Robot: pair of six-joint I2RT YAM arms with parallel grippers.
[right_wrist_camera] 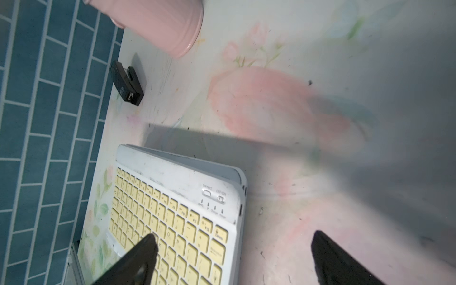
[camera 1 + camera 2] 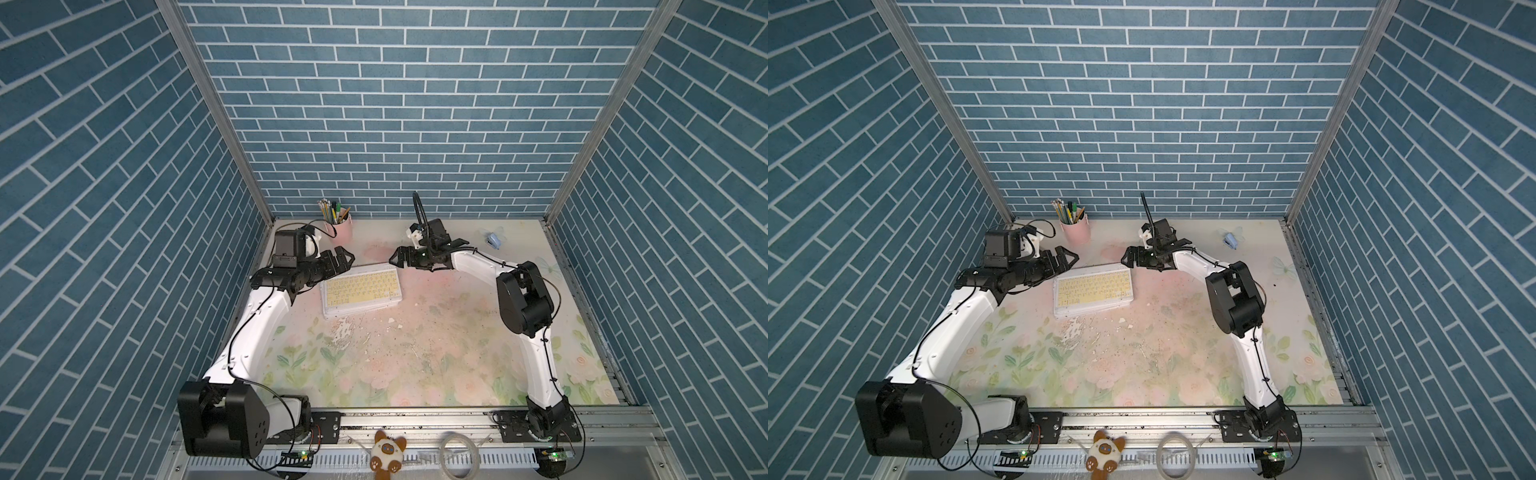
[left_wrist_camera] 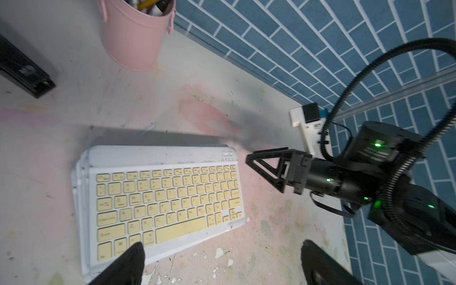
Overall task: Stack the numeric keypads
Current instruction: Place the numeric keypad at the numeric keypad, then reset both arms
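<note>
The keyboards (image 2: pixel 362 289) (image 2: pixel 1093 287) lie in one stack toward the back of the table. The top one has a white frame and pale yellow keys (image 3: pixel 160 197) (image 1: pixel 172 217). White edges of lower ones stick out beneath it. My left gripper (image 2: pixel 344 257) (image 2: pixel 1069 257) (image 3: pixel 222 246) hovers open at the stack's far left corner, holding nothing. My right gripper (image 2: pixel 395 261) (image 2: pixel 1126 261) (image 1: pixel 234 237) hovers open at the far right corner, one finger above the keys, the other past the stack's edge.
A pink cup of pencils (image 2: pixel 343 228) (image 3: pixel 135 37) stands at the back wall, behind the stack's left part. A black stapler (image 3: pixel 22 71) (image 1: pixel 127 85) lies near it by the left wall. A small light-blue stapler (image 2: pixel 493 240) sits back right. A plush cat (image 2: pixel 388 455) hangs on the front rail.
</note>
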